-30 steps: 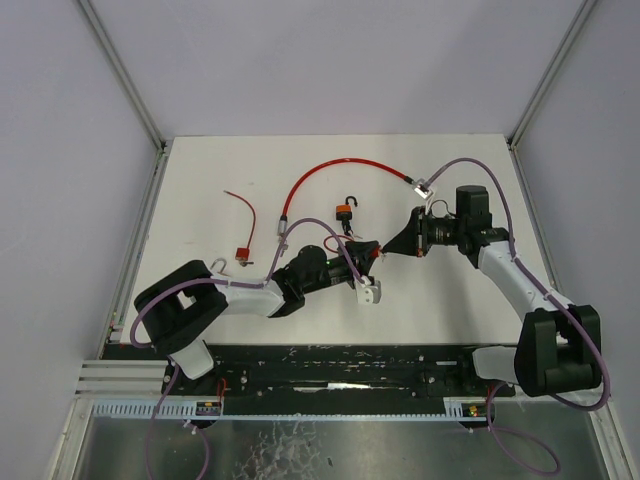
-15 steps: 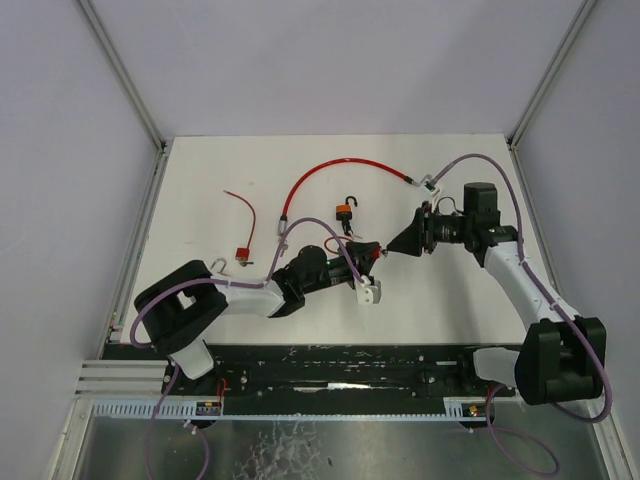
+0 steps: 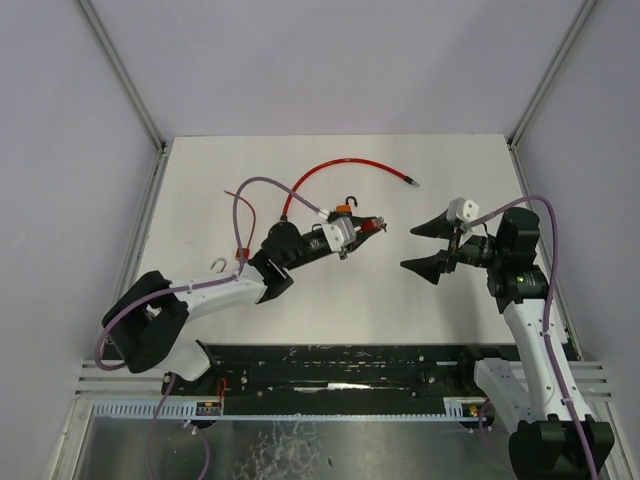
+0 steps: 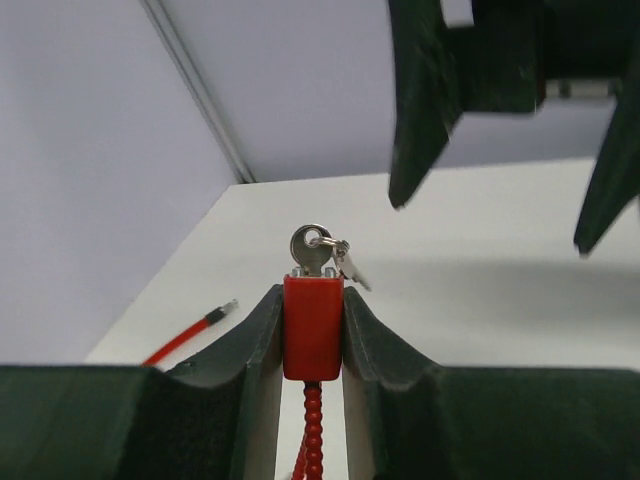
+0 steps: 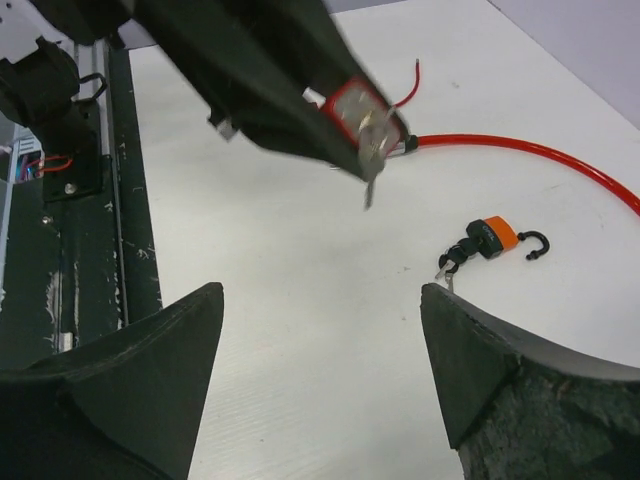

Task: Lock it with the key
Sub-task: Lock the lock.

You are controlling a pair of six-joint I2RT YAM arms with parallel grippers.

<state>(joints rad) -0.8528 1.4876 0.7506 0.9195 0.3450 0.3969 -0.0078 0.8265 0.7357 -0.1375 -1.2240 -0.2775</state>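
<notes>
Key [image 4: 312, 247] shaft hidden inside red lock [image 4: 313, 325]

The left gripper [image 4: 313, 300] hides both sides of the red lock body [image 4: 312, 330] in its wrist view, and its fingers [image 4: 230, 400] run off the bottom edge; the beaded red strand [image 4: 313, 420] under the lock leaves by that edge too; the key [image 4: 309, 246] shows only its head; the right gripper [image 4: 488, 222] is cut by the top edge there; in the right wrist view the left gripper and key are blurred, the red cable [image 5: 540, 158] exits right, and what hangs beside the orange padlock [image 5: 492, 236] is too small to tell.
</notes>
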